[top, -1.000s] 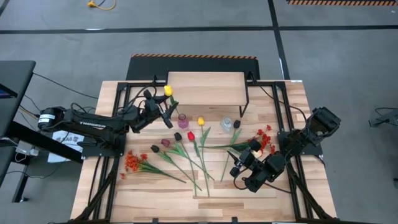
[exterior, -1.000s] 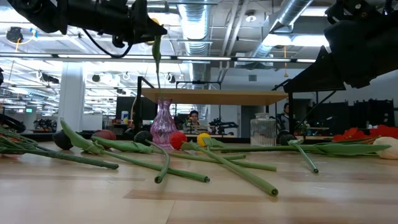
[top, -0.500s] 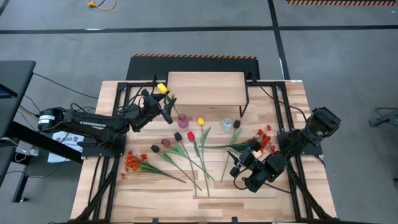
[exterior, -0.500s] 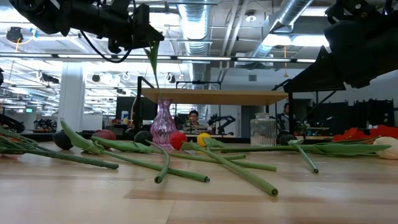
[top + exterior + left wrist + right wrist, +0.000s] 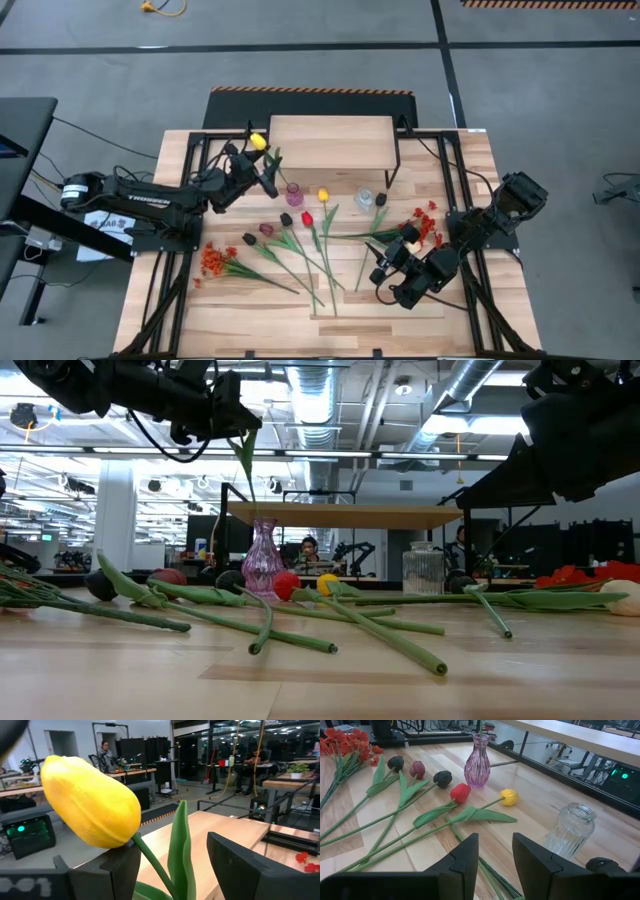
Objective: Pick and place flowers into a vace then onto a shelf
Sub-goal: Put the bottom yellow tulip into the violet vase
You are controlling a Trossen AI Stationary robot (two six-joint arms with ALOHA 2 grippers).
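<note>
Above the pink vase (image 5: 293, 193), the left end effector (image 5: 262, 168) is part open around a yellow tulip (image 5: 259, 142) just below its head. Its light, springy stem probably sways, so a lower grip would steer it better. The right end effector (image 5: 493, 857) hovers open, empty, over the bench (image 5: 260, 310).

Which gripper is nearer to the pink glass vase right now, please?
The left. The left gripper hangs just beside the pink vase, toward the shelf, part open around a yellow tulip. The right gripper sits open, well across the table near the front edge.
</note>
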